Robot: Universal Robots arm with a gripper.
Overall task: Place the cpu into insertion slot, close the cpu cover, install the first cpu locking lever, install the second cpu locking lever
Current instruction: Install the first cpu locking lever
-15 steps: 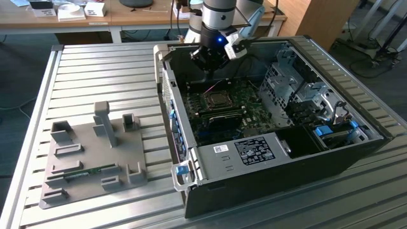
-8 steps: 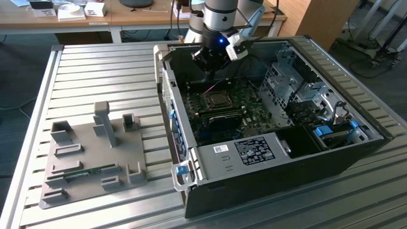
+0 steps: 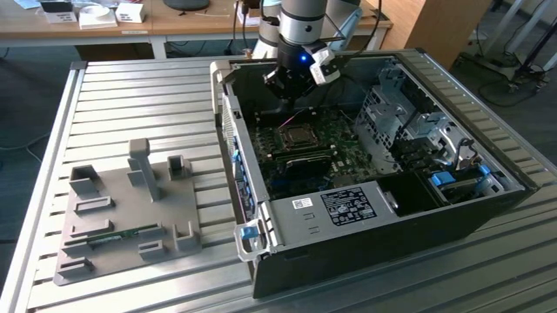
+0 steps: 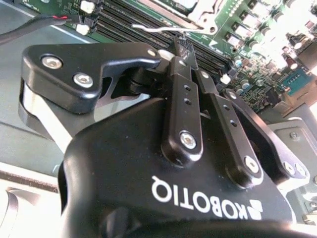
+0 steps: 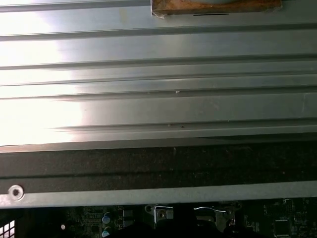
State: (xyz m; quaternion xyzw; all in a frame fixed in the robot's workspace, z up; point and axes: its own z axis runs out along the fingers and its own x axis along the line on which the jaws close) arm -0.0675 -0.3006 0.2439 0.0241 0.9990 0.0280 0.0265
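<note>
Since the cpu [image 3: 301, 136] is judged seated and covered, only the lever steps are counted as open.

At the centre of the exterior view the cpu is seen lying flat in the insertion slot [image 3: 282, 138] on the green motherboard [image 3: 348, 156]. The cpu cover [image 4: 202, 11] appears folded down around it, so the first two steps are taken as done. The gripper [image 3: 293, 88] is held low inside the open computer case [image 3: 374, 215], just above the slot's far side. At upper centre of the second wrist view its fingers [image 4: 181, 84] are seen drawn together, with the tips [image 4: 181, 47] right at a thin silver locking lever [image 4: 158, 29] lying across the memory slots [image 4: 124, 22]. The wire is not pinched; whether it is touched cannot be told. No lever can be confirmed as latched, so both lever installs are logged as not done.
</note>
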